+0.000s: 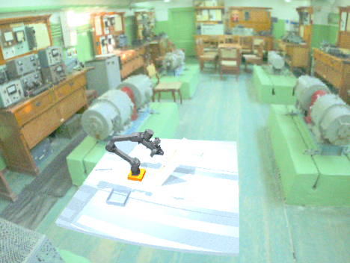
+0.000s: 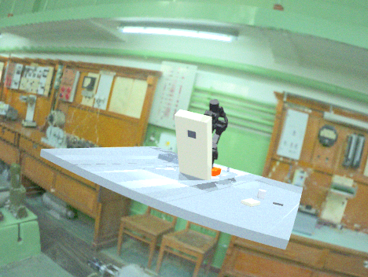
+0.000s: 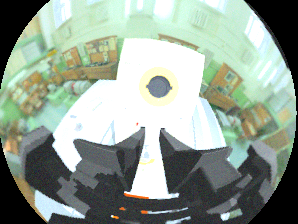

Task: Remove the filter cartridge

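Observation:
The service panel (image 1: pixel 169 169) (image 2: pixel 194 157) (image 3: pixel 135 60) stands upright in front of the arm. Its round opening (image 3: pixel 159 87) shows dark and empty inside a pale yellow ring, with a small notch at either side. My gripper (image 1: pixel 161 152) (image 3: pixel 152 130) is in front of the panel, below the opening in the wrist view, shut on the white filter cartridge (image 3: pixel 152 172). The cartridge blends with the white panel behind it, so its far end and slots cannot be made out. The tray (image 1: pixel 116 204) lies on the table on the near side of the arm's base, away from the gripper.
The orange arm base (image 1: pixel 136 175) (image 2: pixel 215 171) stands between the tray and the panel. In the exterior view, a cream block (image 2: pixel 250 202), a small pale cylinder (image 2: pixel 262 193) and a dark flat piece (image 2: pixel 277 204) lie on the table.

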Robot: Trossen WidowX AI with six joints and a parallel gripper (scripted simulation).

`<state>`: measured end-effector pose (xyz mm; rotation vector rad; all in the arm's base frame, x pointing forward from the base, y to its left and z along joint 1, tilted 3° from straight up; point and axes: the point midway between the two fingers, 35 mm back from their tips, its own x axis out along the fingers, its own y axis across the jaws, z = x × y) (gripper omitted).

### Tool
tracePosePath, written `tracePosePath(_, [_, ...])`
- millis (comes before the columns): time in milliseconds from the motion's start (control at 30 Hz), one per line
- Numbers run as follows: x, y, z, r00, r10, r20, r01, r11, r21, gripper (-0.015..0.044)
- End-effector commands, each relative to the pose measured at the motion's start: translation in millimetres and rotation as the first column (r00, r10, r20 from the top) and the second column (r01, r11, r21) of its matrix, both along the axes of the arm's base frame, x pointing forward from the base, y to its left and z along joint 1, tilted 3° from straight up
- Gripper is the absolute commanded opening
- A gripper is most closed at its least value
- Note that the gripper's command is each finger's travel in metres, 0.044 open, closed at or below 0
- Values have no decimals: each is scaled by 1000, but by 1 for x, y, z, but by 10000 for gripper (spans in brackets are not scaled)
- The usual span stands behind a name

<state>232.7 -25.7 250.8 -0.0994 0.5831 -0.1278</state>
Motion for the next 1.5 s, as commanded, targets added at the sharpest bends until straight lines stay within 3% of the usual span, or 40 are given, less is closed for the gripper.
tracePosePath(0, [-6, 0, -8, 1000, -7, 20, 7, 1000, 3, 0])
tracePosePath(33, [-7, 0, -10, 1000, -7, 20, 7, 1000, 3, 0])
tracePosePath(167, [-3, 0, -6, 1000, 0, -1, 0, 1000, 0, 104])
tracePosePath(600, [-6, 0, -10, 1000, -7, 17, 6, 1000, 3, 104])
tracePosePath(833, [22, -2, 52, 1000, -7, 22, 7, 1000, 3, 104])
tracePosePath(967, [25, -3, 58, 1000, -7, 23, 7, 1000, 3, 104])
tracePosePath(1333, [16, 1, 133, 999, -8, 35, 8, 1000, 0, 392])
tracePosePath(1467, [12, 1, 92, 995, -27, -97, 32, 999, 42, 305])
